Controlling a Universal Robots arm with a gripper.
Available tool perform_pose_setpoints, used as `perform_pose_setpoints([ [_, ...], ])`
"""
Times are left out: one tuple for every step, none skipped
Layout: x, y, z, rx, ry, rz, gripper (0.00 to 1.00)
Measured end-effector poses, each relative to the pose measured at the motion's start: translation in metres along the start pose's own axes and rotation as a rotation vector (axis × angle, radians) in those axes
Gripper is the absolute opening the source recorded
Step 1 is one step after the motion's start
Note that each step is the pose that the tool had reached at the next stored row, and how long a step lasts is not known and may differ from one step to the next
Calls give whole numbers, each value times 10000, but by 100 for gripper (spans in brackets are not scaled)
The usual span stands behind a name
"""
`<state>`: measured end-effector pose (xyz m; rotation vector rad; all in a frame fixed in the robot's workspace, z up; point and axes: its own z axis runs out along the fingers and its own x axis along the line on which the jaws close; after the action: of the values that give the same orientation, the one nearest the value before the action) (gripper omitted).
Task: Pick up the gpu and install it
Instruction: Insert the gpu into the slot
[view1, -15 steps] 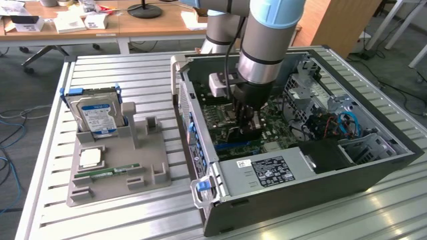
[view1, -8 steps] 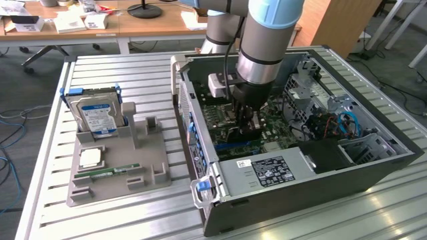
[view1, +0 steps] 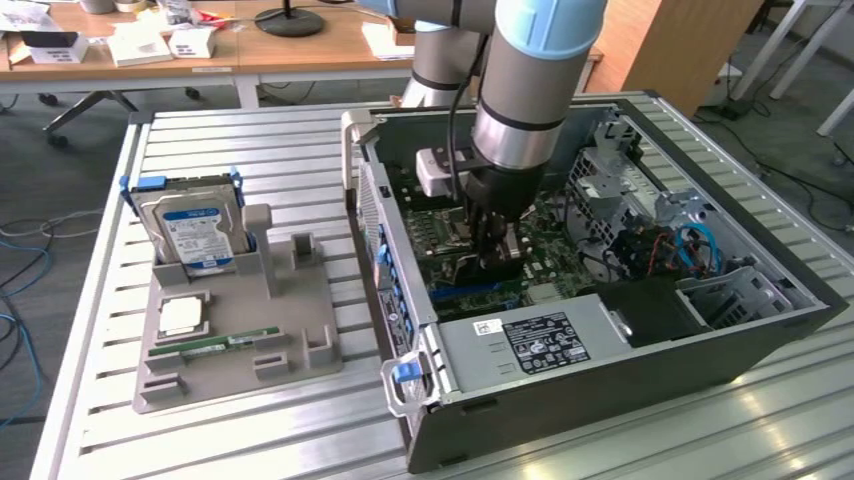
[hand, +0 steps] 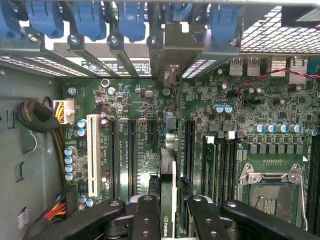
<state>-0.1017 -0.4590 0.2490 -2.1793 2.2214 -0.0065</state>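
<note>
- Claw closed, gripping the gpu edge-on between both fingers.
- Gpu held upright, low over the motherboard, amid its black expansion slots; contact with the motherboard impossible to tell.
- Motherboard inside the open computer case, standing on the slatted tabletop.

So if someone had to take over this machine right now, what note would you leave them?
Claw: shut on the gpu, which is held edge-on between its fingers.
Where: the arm reaches down into the open computer case, with the gpu right over the expansion slots of the motherboard.
Done: gpu picked up and brought into the case.
Left: I can't tell whether it is seated in a slot; not yet released.
On the grey tray: hard drive, memory stick.
</note>
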Motion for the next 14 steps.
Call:
perform_pose_setpoints([
  [0,0,3,-1,1,0,26],
  [0,0,3,-2,3,0,26],
  [0,0,3,-2,4,0,26],
  [0,0,3,-2,4,0,26],
  [0,0,3,-3,4,0,26],
  [0,0,4,-2,4,0,26],
  [0,0,4,-2,4,0,26],
  [0,0,4,-2,3,0,26],
  [0,0,7,-1,2,0,26],
  [0,0,11,-1,2,0,26],
  [1,1,11,-2,3,0,26],
  [0,1,11,-2,3,0,26],
  [1,0,11,-2,4,0,26],
  [1,0,11,-3,3,0,26],
])
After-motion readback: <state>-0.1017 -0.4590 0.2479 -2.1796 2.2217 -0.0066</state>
